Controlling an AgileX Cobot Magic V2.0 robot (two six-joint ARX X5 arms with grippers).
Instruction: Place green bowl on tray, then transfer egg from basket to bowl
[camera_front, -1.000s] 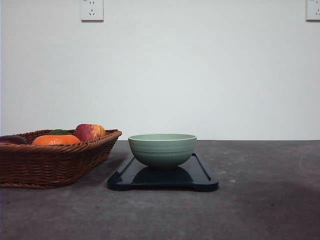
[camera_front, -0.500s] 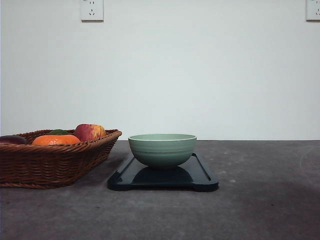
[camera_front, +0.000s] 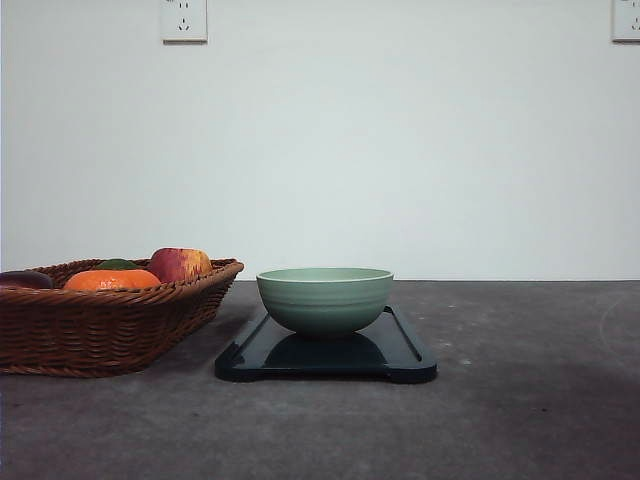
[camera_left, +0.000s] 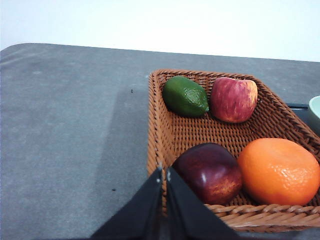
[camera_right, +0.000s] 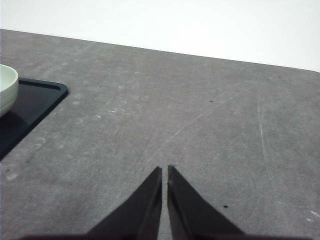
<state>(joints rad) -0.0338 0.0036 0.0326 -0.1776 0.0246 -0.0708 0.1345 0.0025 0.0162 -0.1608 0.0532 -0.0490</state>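
Front view frames a second apart match exactly: the green bowl (camera_front: 325, 300) sits upright on the middle of the tray (camera_front: 405, 360) and nothing on the tabletop (camera_front: 530, 400) has shifted. That stillness suggests the first half of the task is finished and the second has not begun. The basket (camera_front: 100, 330) stands just beside the tray on its left, apart from it. The left wrist view looks into it and shows a green lime (camera_left: 185, 96), a red-yellow apple (camera_left: 233, 99), a dark red fruit (camera_left: 210, 172) and an orange fruit (camera_left: 278, 171). None of these reads plainly as a small pinkish-brown egg, so I cannot tell where the egg lies; it may be hidden behind the larger fruit. The left gripper (camera_left: 164, 172) hangs over the basket's rim on the side away from the tray, its jaws closed to a thin slit and holding nothing. The right gripper (camera_right: 165, 172) hangs over bare tabletop to the right of the tray, jaws likewise closed and empty. My judgement is that the left arm, being nearer the basket, must open its jaws and find the egg before any transfer to the bowl.
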